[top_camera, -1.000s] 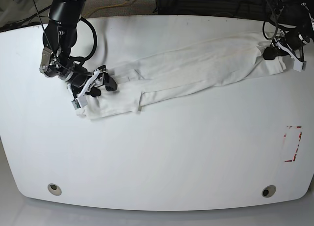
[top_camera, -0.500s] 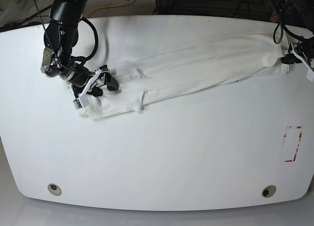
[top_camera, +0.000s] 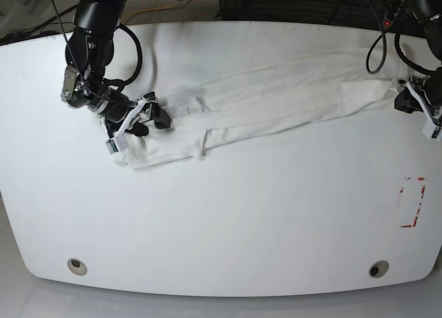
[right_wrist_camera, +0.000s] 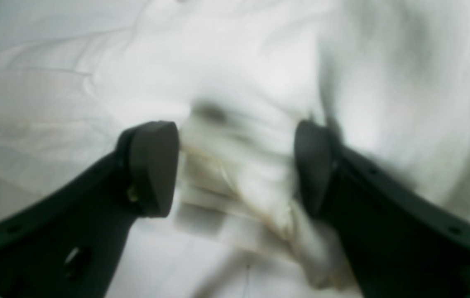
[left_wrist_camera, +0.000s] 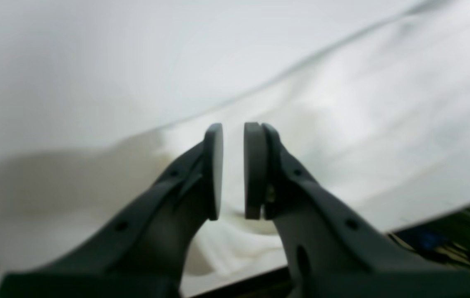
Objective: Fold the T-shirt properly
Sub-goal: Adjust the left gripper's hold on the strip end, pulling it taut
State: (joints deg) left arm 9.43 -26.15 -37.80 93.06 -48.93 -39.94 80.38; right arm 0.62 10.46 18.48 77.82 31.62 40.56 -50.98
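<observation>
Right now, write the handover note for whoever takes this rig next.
Left gripper: nearly shut, nothing between its pads, beside the T-shirt's end near the table edge.
Right gripper: jaws wide, straddling bunched cloth at the opposite end; no grip closed.
T-shirt: stretched in a long narrow band across the table, sides folded in.
Left: fold the band end to end, then tidy.

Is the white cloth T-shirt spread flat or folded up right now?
Partly folded: the white cloth T-shirt lies as a long narrow band across the white table, its sides doubled over, not yet folded short.
</observation>
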